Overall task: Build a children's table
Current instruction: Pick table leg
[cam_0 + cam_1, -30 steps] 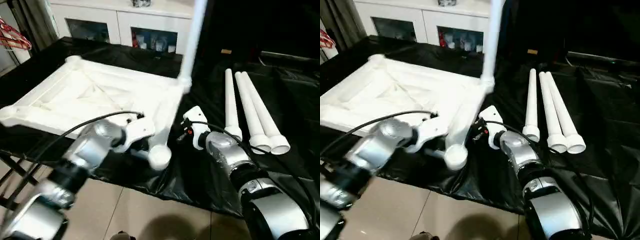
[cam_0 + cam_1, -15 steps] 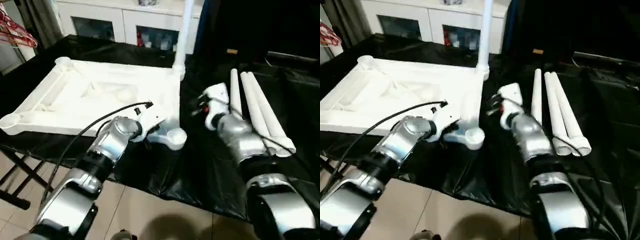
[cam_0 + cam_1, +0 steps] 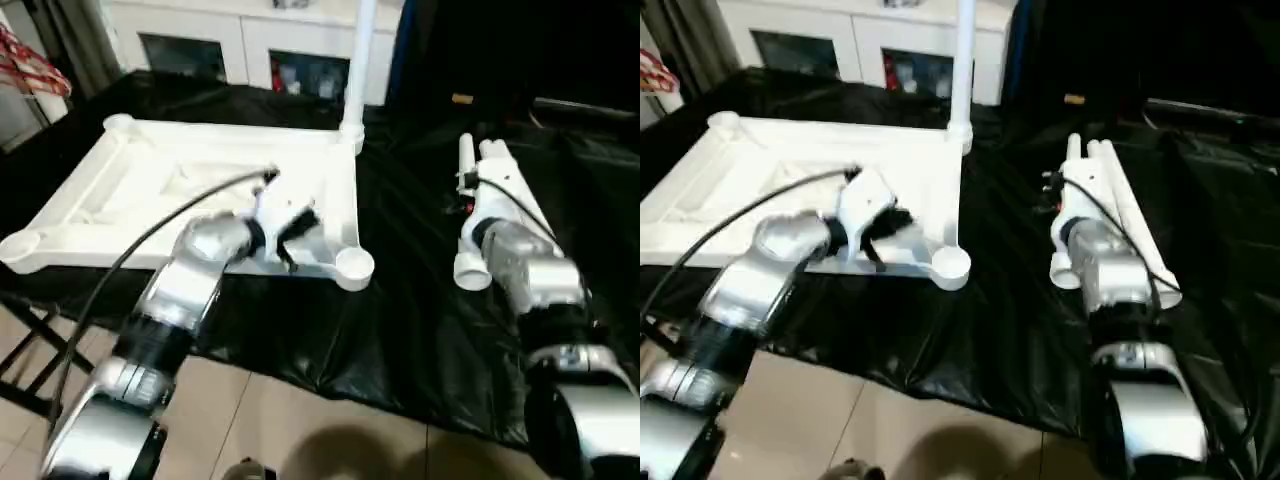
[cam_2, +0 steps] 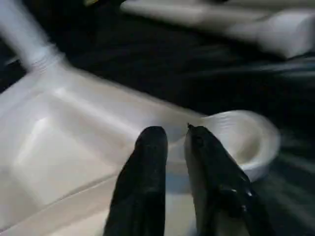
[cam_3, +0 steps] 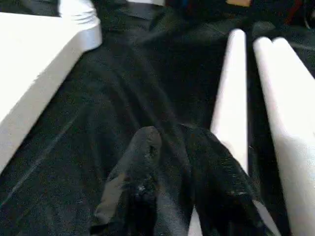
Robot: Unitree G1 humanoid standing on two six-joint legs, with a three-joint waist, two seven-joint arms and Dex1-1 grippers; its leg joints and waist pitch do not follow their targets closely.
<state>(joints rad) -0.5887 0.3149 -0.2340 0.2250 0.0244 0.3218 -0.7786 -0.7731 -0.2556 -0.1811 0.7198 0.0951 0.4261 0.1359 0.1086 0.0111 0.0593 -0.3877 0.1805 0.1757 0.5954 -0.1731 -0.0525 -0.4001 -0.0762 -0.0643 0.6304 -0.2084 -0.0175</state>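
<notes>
While the top (image 3: 200,190) lay underside-up on the bench, one leg (image 3: 355,70) socketed, three legs (image 3: 500,190) lay beside. Both jaws stood narrowly parted, empty. Right gripper (image 5: 170,142) might nudge legs rolling.

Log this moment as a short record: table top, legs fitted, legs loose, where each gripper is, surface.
table top: white ribbed top lying underside up on black sheet
leg fitted: one leg upright in the far right corner socket
near right corner socket: empty
loose legs: three legs lying side by side on the sheet, right of the top
left gripper: over the top's near right corner, fingers slightly apart, holding nothing
right gripper: just beside the nearest loose leg, holding nothing
background: white glass-door cabinet
</notes>
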